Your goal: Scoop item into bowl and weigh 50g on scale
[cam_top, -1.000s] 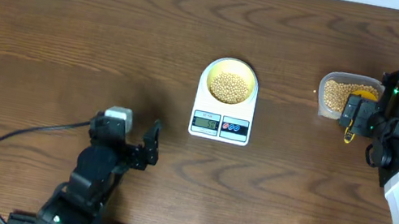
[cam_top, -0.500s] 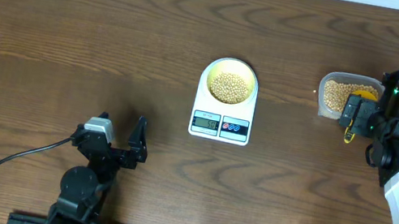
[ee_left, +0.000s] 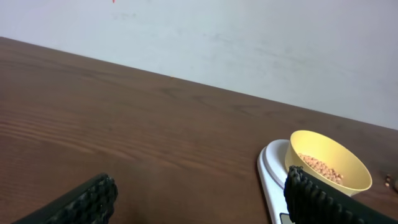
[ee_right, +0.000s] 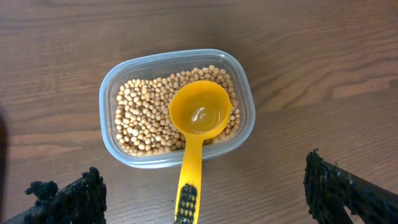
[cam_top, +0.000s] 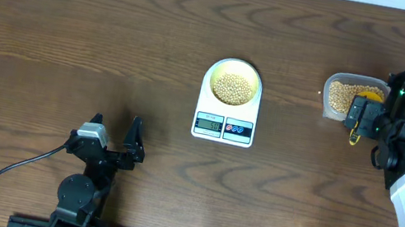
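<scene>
**Overhead and wrist views, read left to right from the white flat digital kitchen scale.** Left of the scale and nearer my base, my left hand hangs released and empty over the bare dark-brown wooden surface, well apart from everything.

On the scale sits the small pale-yellow round bowl, holding a heap of tan round beans. The display is too small to read, so I cannot tell how close the weight is.

Right of the scale, the clear rounded-rectangle plastic tub holds more beans and the bright yellow plastic scoop, its cup empty. My right hand hovers at the tub's near side, fingers spread wide, grasping nothing.

The scoop's handle runs from the cup straight toward this hand, so the right arm is the nearer for a grasp. Open surface lies between tub and scale. The tub's wall and the bowl's rim are the edges to clear.
</scene>
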You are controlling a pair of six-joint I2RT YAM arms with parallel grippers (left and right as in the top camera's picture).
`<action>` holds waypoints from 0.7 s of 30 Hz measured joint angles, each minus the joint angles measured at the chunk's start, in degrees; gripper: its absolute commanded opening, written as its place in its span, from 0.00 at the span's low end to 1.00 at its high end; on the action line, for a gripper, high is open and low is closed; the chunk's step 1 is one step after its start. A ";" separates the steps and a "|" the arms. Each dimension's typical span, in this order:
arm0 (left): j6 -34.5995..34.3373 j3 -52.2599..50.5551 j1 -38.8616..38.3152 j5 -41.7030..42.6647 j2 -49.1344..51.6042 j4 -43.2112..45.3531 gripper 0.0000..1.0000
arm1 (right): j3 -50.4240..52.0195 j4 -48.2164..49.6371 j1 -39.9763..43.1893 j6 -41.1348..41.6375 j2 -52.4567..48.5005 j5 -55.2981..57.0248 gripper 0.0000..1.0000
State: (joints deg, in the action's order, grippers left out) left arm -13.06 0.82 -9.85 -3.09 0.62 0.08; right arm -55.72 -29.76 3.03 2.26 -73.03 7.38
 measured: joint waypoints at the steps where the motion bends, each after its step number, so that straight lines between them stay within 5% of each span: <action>1: 0.00 0.00 0.02 0.00 0.00 -0.07 0.88 | 0.00 0.00 0.00 0.02 0.00 0.00 0.99; 21: 6.71 0.31 1.51 1.51 0.00 -1.55 0.88 | 0.00 0.00 0.00 0.00 0.00 0.00 0.99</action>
State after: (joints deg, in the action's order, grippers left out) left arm -6.35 1.13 -8.34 -1.58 0.62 -1.48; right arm -55.72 -29.76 3.03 2.26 -73.03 7.38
